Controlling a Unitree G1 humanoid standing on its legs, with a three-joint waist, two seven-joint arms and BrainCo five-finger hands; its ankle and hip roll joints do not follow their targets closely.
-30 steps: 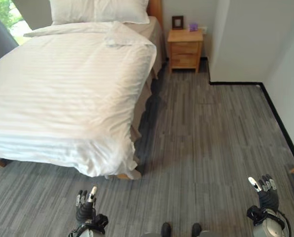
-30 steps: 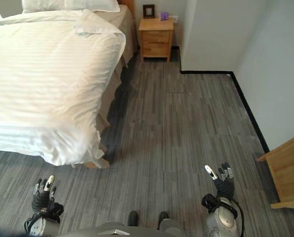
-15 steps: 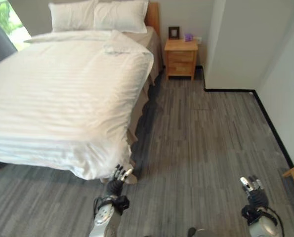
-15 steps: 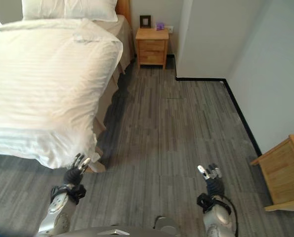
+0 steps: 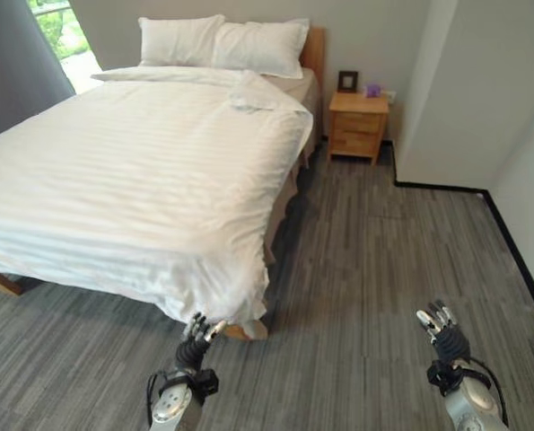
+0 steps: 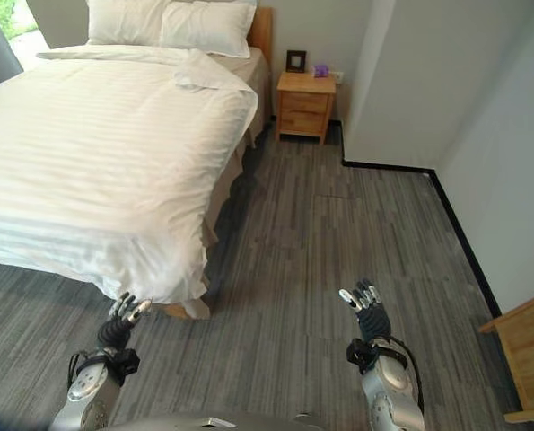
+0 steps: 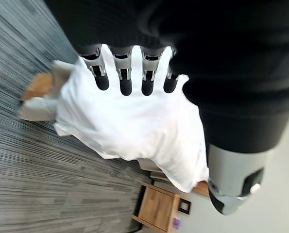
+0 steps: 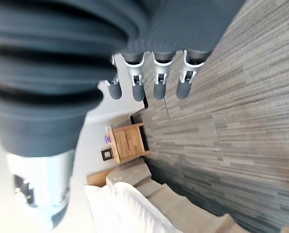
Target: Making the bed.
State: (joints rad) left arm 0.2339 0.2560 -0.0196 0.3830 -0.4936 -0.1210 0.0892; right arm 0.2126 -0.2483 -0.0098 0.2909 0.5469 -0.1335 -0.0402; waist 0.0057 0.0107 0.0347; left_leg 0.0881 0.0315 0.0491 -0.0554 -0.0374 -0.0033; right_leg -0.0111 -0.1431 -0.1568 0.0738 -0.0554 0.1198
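Observation:
A wide bed with a white striped duvet [image 5: 150,171] fills the left of the room, two white pillows [image 5: 222,45] at its head. The duvet's near right corner [image 5: 235,301] hangs over the foot of the bed toward the floor. My left hand [image 5: 197,337] reaches up just below that corner with straight fingers [image 7: 126,80], apart from the cloth and holding nothing. My right hand [image 5: 443,332] hovers over the floor at the lower right, open and empty, its fingers [image 8: 159,85] straight.
A wooden nightstand [image 5: 359,124] with a picture frame and a small purple thing stands by the bed's head. A white wall corner [image 5: 446,99] juts out on the right. Another wooden piece of furniture [image 6: 527,359] stands at the far right. Grey plank floor [image 5: 374,260] lies between.
The camera has moved: the whole bed and both pillows now show. My left hand has moved toward the hanging duvet corner. The right hand stays open and low.

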